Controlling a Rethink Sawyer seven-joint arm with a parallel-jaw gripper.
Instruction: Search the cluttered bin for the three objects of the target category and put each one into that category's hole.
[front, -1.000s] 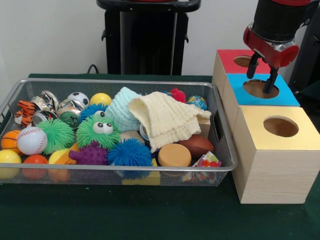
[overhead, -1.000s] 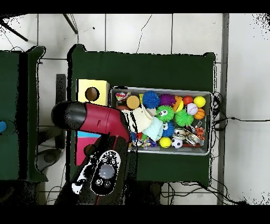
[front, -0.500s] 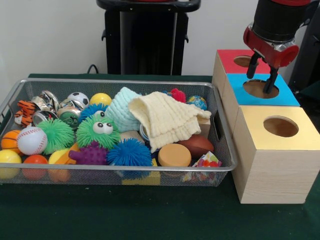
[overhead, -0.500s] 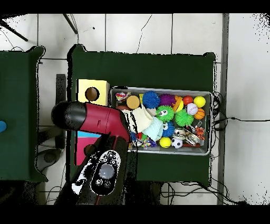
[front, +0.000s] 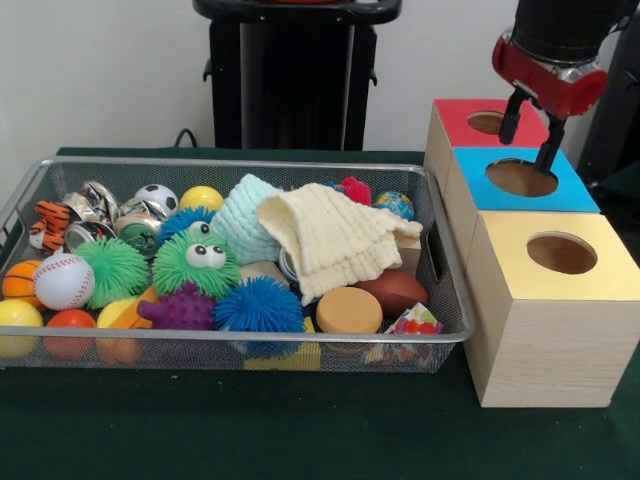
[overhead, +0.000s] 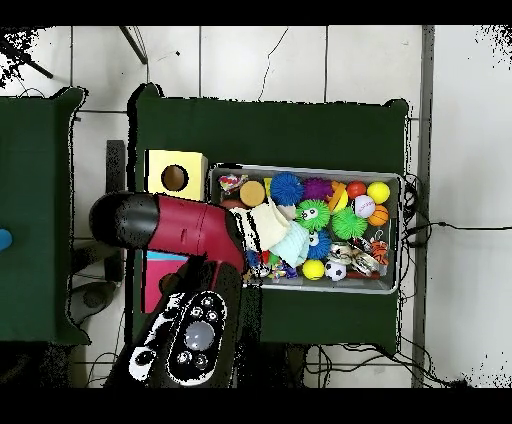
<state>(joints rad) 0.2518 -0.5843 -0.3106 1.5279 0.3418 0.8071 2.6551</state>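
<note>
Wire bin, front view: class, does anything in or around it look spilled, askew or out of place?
Nothing has spilled: every toy sits inside the wire bin. The one oddity is the cream cloth, draped loosely over the pile and hiding items beneath. The gripper hangs open and empty above the blue box.

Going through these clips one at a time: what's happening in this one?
The gripper hangs open and empty above the blue box, just over its hole. Beside it stand the red box and yellow box. The wire bin is full of balls, spiky toys and a cream cloth.
</note>
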